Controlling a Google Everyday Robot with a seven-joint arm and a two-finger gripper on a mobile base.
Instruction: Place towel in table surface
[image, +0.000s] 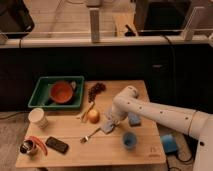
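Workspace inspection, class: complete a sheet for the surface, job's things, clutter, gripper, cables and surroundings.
Surface: wooden table surface, crowded.
Job's things: towel lying on it by the fork.
Clutter: green tray with bowl, blue cup, blue pad, phone, paper cup.
Gripper: gripper low over the towel.
Cables: dark cable behind the table, right.
Surroundings: railing with posts behind.
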